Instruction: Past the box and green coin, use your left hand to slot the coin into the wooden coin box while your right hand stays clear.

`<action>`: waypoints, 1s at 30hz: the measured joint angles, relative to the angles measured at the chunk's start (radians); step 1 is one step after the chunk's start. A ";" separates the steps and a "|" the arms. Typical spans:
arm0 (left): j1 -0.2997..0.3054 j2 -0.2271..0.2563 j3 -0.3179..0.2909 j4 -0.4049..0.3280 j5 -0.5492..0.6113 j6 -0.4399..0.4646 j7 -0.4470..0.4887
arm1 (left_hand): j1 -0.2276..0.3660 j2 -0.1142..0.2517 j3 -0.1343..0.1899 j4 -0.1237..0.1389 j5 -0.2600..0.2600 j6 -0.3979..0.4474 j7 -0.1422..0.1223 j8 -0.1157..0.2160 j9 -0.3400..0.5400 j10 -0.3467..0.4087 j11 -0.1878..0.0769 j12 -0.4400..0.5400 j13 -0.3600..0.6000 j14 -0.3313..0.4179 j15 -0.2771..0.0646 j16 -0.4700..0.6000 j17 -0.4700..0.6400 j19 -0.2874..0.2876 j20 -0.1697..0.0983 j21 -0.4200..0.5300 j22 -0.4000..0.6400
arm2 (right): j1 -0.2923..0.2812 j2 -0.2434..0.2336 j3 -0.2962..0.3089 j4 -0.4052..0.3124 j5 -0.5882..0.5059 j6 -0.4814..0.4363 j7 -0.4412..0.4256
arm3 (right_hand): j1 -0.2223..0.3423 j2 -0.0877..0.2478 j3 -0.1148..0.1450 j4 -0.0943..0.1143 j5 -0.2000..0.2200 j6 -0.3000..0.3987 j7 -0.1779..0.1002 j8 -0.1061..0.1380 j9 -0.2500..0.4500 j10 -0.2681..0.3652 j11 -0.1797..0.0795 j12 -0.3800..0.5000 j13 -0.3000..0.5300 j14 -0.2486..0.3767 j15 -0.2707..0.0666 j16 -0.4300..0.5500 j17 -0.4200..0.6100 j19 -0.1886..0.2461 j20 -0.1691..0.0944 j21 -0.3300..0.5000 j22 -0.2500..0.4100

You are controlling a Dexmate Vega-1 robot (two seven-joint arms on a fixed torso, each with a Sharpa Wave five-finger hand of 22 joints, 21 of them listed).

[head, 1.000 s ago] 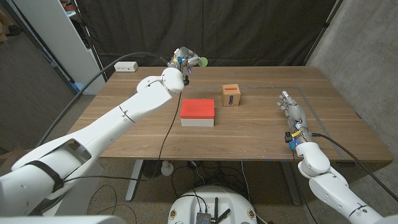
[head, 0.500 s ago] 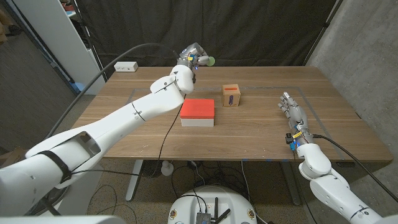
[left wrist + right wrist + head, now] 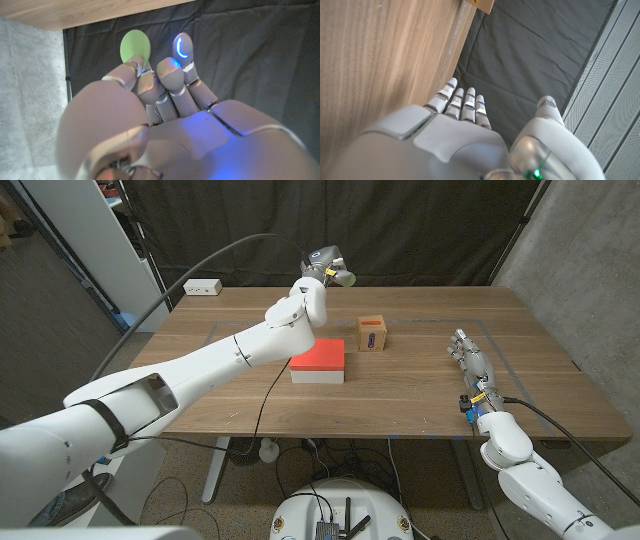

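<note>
My left hand (image 3: 324, 266) is raised above the table's far side and pinches a green coin (image 3: 347, 278). In the left wrist view the round green coin (image 3: 135, 46) sticks out between the fingertips of that hand (image 3: 165, 95). The small wooden coin box (image 3: 372, 333) stands on the table (image 3: 420, 395), its dark slot on the face toward me, to the right of and nearer than the coin. My right hand (image 3: 472, 361) lies near the table's right side, fingers straight and together, holding nothing; it is also seen as my right hand (image 3: 465, 125).
A box with a red top and white sides (image 3: 318, 361) lies left of the coin box, under my left forearm. A white power strip (image 3: 202, 286) sits at the table's far left corner. A dark curtain (image 3: 420, 230) hangs behind.
My left hand has carried the green coin to the right, from above the far left of the red box toward the coin box. The right hand has stayed put.
</note>
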 measured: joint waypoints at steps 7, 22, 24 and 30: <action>-0.041 -0.027 0.049 0.035 0.084 0.032 -0.082 | 0.000 0.000 0.000 0.000 -0.001 0.000 0.000 -0.012 0.005 0.000 0.000 0.000 -0.005 0.000 0.000 0.000 0.000 0.000 0.000 0.000 -0.005 | -0.001 0.000 0.002 0.000 0.001 0.000 0.000 | 0.000 0.000 0.000 0.000 0.000 0.000 0.000 0.000 0.000 0.000 0.000 0.000 0.000 0.000 0.000 0.000 0.000 0.000 0.000 0.000 0.000; -0.107 -0.152 0.120 0.168 0.144 0.091 -0.178 | 0.003 0.003 0.000 0.000 -0.001 0.007 0.000 -0.025 0.022 -0.004 0.004 -0.005 -0.003 -0.005 0.006 -0.007 -0.005 -0.009 0.002 -0.001 -0.010 | -0.002 0.001 0.003 0.004 0.002 0.002 0.001 | 0.000 0.000 0.000 0.000 0.000 0.000 0.000 0.000 0.000 0.000 0.000 0.000 0.000 0.005 -0.005 0.000 0.000 0.000 0.000 0.000 0.000; -0.109 -0.163 0.121 0.181 0.144 0.096 -0.182 | 0.008 0.002 0.000 0.000 -0.001 0.007 0.000 -0.027 0.022 -0.004 0.004 -0.005 -0.005 -0.005 0.006 -0.007 -0.010 -0.009 0.002 -0.007 -0.010 | -0.002 0.001 0.004 0.004 0.003 0.003 0.001 | 0.000 0.000 0.000 0.000 0.000 0.000 0.000 0.000 0.000 0.000 0.000 0.000 0.000 0.006 -0.005 0.000 0.000 0.000 0.000 0.000 0.000; -0.115 -0.202 0.128 0.223 0.131 0.112 -0.186 | 0.010 0.000 0.000 0.000 -0.003 0.008 0.000 -0.029 0.022 -0.004 0.004 -0.005 -0.002 -0.005 0.006 -0.007 -0.010 -0.009 0.002 -0.008 -0.012 | -0.002 0.002 0.005 0.007 0.004 0.005 0.002 | 0.000 0.000 0.000 0.000 0.000 0.000 0.000 0.000 0.000 0.000 0.000 0.000 0.003 0.007 -0.003 0.000 0.000 0.000 0.000 0.000 0.000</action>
